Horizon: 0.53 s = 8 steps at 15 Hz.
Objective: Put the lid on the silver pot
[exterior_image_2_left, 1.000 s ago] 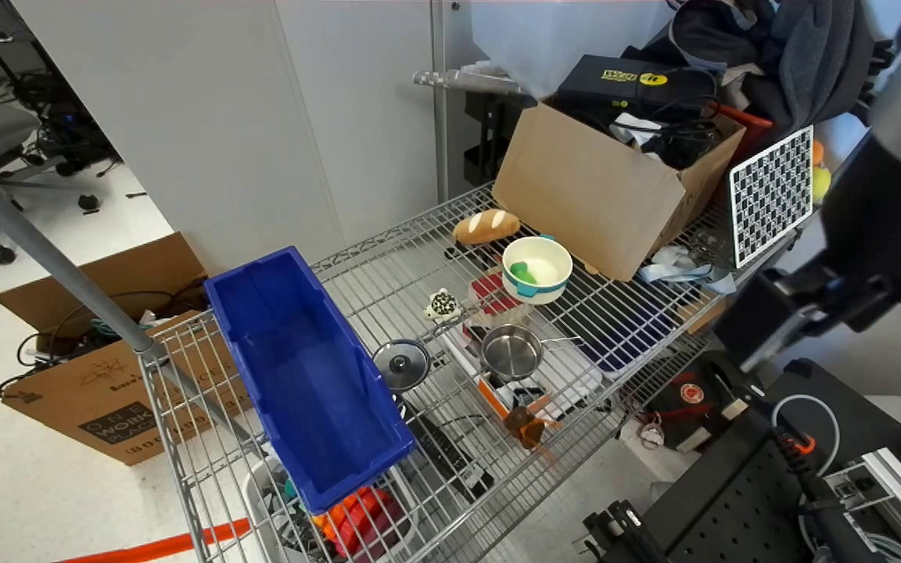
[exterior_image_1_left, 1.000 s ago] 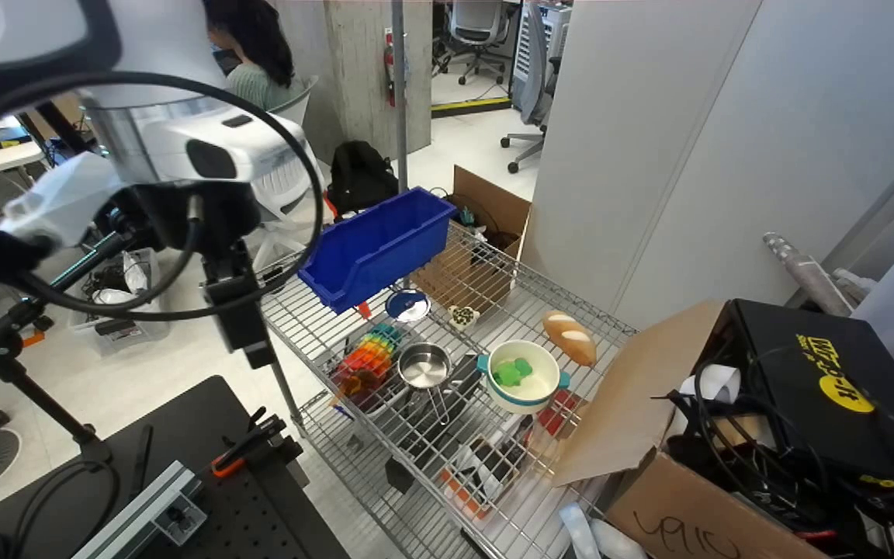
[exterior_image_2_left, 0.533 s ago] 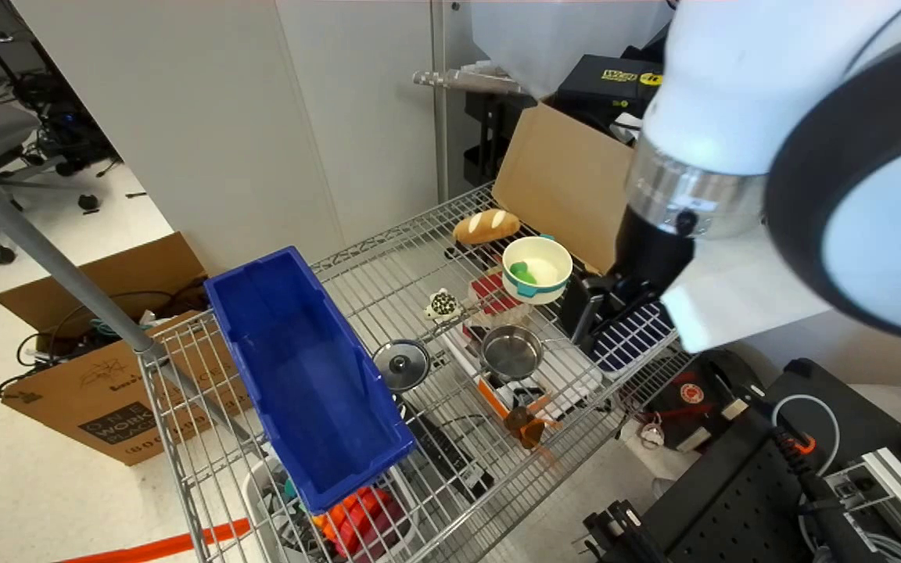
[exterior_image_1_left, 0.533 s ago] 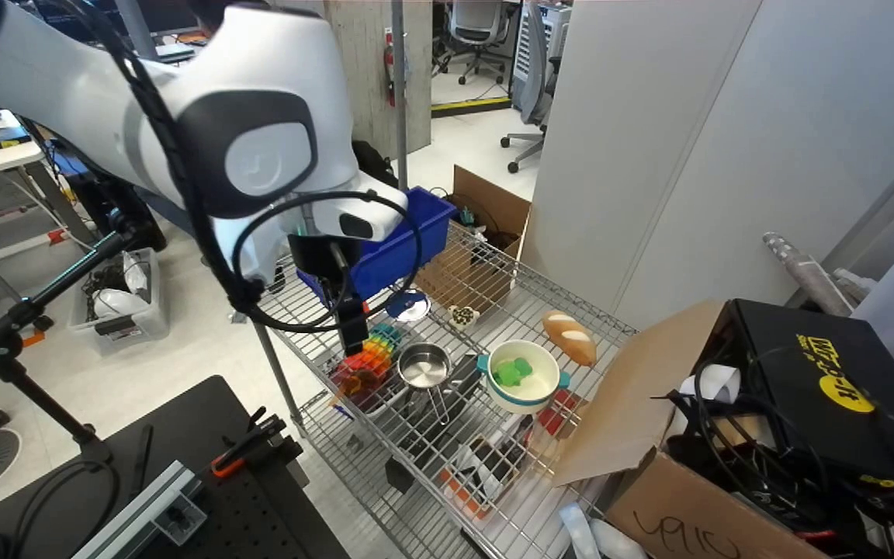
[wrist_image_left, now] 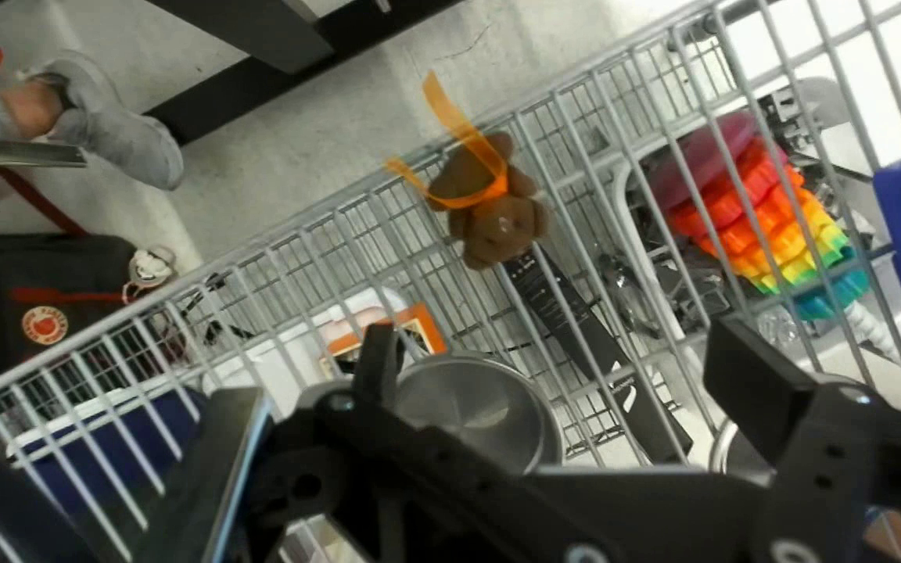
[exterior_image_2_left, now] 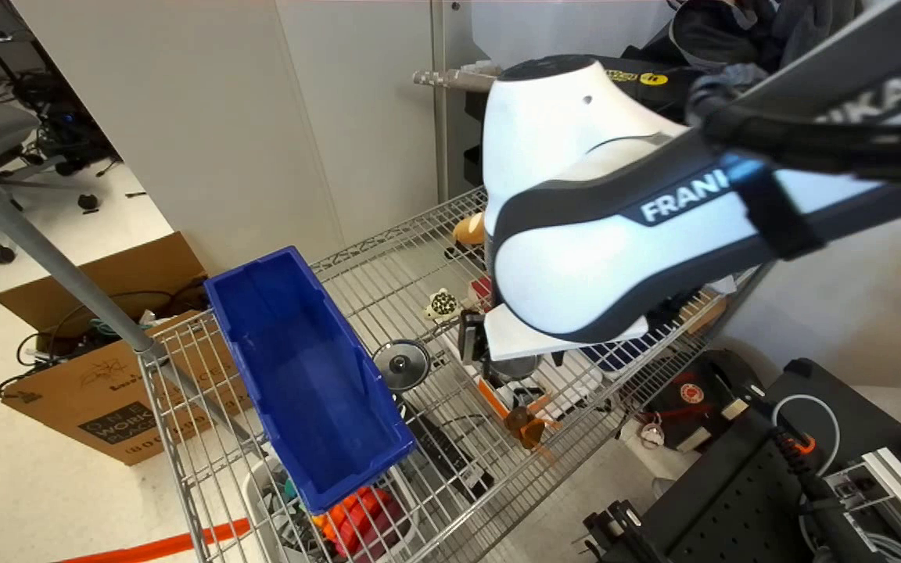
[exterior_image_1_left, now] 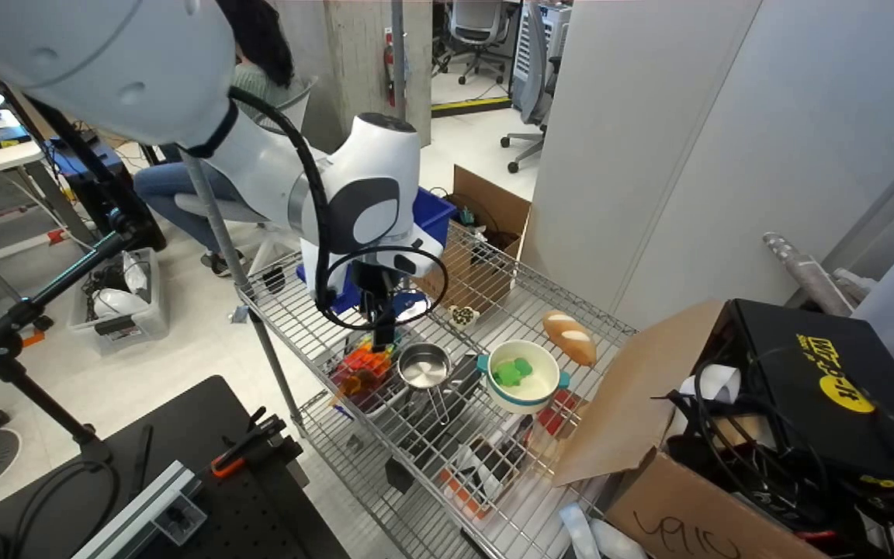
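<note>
**Round, flat, grey-silver metal lid (exterior_image_2_left: 401, 365) lies apart from small shiny silver pot (exterior_image_1_left: 424, 366)**

The lid rests on a wire bench (exterior_image_2_left: 376, 246), beside a long blue plastic bin (exterior_image_2_left: 302, 375); touching or not, I cannot tell. The black two-fingered tool (wrist_image_left: 560, 367), spread wide, hangs near the uncovered pot, pinching nothing. The lid should be light, stiff and smooth; best taken by its dark centre knob (exterior_image_2_left: 399, 362). The bin's wall crowds one side; there is open room toward the pot.

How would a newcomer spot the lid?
On the wire shelf, find the long blue bin. The lid lies beside its long side, near the toy turtle. Unlike the open silver pot, it is a flat grey disc with a dark central knob.
</note>
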{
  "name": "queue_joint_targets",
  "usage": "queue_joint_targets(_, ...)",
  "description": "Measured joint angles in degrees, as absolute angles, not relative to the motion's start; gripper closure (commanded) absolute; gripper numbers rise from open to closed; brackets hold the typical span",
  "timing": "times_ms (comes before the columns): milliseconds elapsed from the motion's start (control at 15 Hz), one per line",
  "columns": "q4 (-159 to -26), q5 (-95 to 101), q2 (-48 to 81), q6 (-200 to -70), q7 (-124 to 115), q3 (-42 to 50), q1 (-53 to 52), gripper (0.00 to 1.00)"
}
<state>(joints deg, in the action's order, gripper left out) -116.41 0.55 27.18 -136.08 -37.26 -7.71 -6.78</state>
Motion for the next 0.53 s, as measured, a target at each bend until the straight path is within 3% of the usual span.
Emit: queue_joint_targets(533, -100.9, -4.7, 40.1, -140.2, -42.1, -3.9, -12.8, 0.0)
